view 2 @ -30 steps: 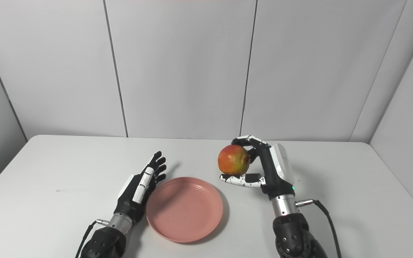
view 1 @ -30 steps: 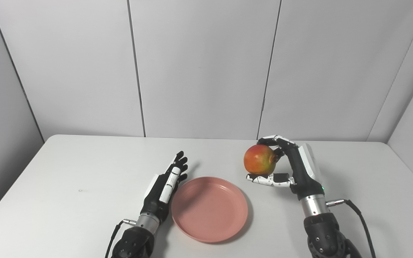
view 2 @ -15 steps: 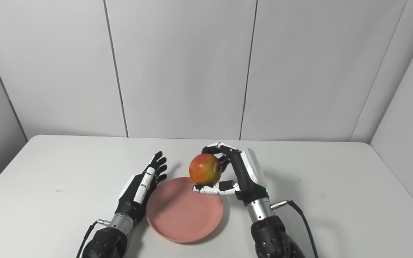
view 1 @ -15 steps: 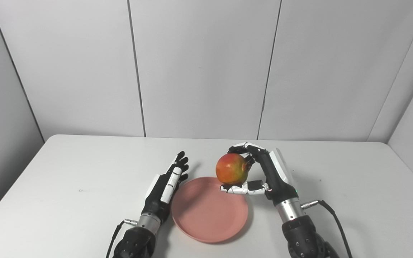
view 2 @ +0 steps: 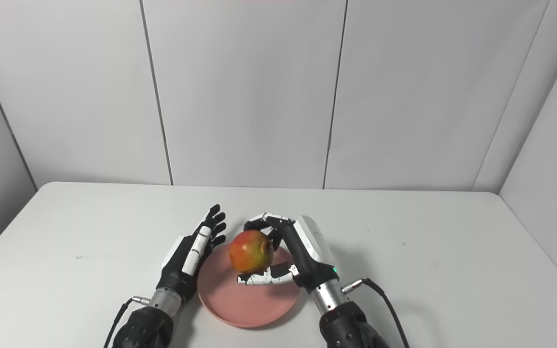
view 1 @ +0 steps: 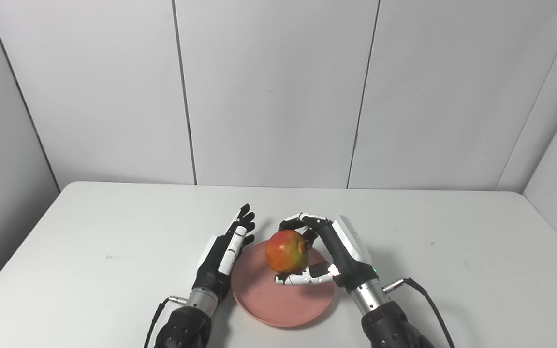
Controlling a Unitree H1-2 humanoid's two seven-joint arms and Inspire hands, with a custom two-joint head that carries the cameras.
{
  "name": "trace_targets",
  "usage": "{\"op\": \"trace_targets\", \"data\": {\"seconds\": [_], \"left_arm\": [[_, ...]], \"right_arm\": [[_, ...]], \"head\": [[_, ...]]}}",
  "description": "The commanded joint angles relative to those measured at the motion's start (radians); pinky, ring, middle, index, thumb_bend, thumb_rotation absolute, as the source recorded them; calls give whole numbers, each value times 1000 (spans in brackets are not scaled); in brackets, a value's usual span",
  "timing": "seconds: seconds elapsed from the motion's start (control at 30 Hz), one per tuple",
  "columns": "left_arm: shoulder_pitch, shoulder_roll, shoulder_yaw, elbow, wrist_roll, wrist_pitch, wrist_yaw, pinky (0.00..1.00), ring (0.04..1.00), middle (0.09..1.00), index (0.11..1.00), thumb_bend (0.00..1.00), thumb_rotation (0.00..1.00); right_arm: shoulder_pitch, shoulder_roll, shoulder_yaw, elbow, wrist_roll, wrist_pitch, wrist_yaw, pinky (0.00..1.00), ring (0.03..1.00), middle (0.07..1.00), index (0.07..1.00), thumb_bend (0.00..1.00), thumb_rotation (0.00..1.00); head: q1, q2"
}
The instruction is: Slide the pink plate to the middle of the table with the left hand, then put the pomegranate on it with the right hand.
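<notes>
A white table [view 1: 90,232] stands against grey wall panels [view 1: 269,92], and a pink plate [view 1: 264,302] lies flat on it near the front edge, about in the middle of the table's width. The right hand [view 1: 329,253] reaches in from about five o'clock of the plate and holds a pomegranate [view 1: 286,251] over the plate's far half. Its fingers [view 1: 302,220] curl over the top and far side of the fruit, and its thumb [view 1: 302,279] lies under the near side, so the fruit is clasped between them. The pomegranate is red on its left side and yellow-green lower down, with its small dark crown turned toward the palm at about three o'clock. Whether the fruit touches the plate or hangs just above it cannot be told from either view; a shadow falls on the plate beneath it. The left hand [view 1: 223,251] lies at nine o'clock of the plate, just beside its rim and perhaps touching it. Its fingers are straight and spread a little, pointing toward one o'clock, and it grips nothing. Its fingertips [view 2: 215,217] reach past the plate's far left rim, close to the fingers of the right hand but apart from them. A thin black cable [view 1: 428,302] runs from the right wrist toward the bottom edge at five o'clock, and another one [view 1: 155,316] loops from the left wrist.
</notes>
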Motion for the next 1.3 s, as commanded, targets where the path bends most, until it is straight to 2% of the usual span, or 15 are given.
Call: {"op": "trace_targets", "data": {"seconds": [0.0, 0.5, 0.7, 0.73, 0.8, 0.87, 0.9, 0.93, 1.0, 1.13, 1.27], "left_arm": [[14, -14, -10, 9, 10, -26, 10, 926, 961, 972, 963, 518, 1000], [14, -13, -8, 0, 7, -6, 6, 936, 968, 972, 969, 530, 1000], [14, -10, -11, 0, 12, -5, 6, 934, 968, 975, 974, 535, 1000], [15, -10, -11, -2, 13, -5, 7, 931, 966, 974, 973, 531, 1000], [16, -11, -11, -4, 17, -6, 12, 926, 963, 971, 968, 524, 1000], [16, -12, -12, -6, 22, -9, 17, 925, 963, 971, 965, 518, 1000], [16, -11, -13, -5, 24, -9, 18, 926, 963, 971, 965, 518, 1000], [16, -11, -13, -5, 24, -9, 18, 928, 964, 973, 964, 519, 1000], [14, -11, -12, 0, 21, -17, 17, 926, 962, 972, 961, 519, 1000], [12, -10, -13, 4, 19, -22, 14, 929, 965, 975, 960, 516, 1000], [9, -8, -13, 15, 17, -34, 10, 939, 972, 982, 968, 522, 1000]], "right_arm": [[-30, 0, 6, -1, -12, -55, -20, 378, 392, 487, 553, 509, 0], [-42, -23, 43, 120, -105, -153, -81, 384, 395, 479, 557, 509, 0], [-48, -30, 48, 140, -132, -156, -96, 450, 423, 489, 539, 511, 0], [-49, -31, 49, 140, -135, -156, -97, 485, 510, 485, 521, 516, 1], [-48, -32, 52, 132, -152, -145, -99, 529, 584, 493, 502, 519, 2], [-47, -35, 56, 125, -168, -134, -99, 585, 651, 643, 498, 509, 107], [-46, -36, 58, 121, -177, -127, -96, 588, 655, 654, 497, 508, 115], [-45, -37, 59, 118, -183, -121, -94, 630, 700, 710, 498, 507, 135], [-44, -38, 62, 116, -198, -119, -98, 682, 753, 766, 498, 506, 148], [-48, -43, 69, 121, -224, -133, -118, 739, 808, 820, 498, 507, 157], [-48, -47, 74, 105, -228, -102, -92, 778, 838, 839, 499, 505, 165]], "head": [[1, 1], [2, 2], [1, 3], [1, 3], [1, 3], [1, 4], [1, 3], [1, 3], [1, 3], [-1, 3], [-1, 2]]}}
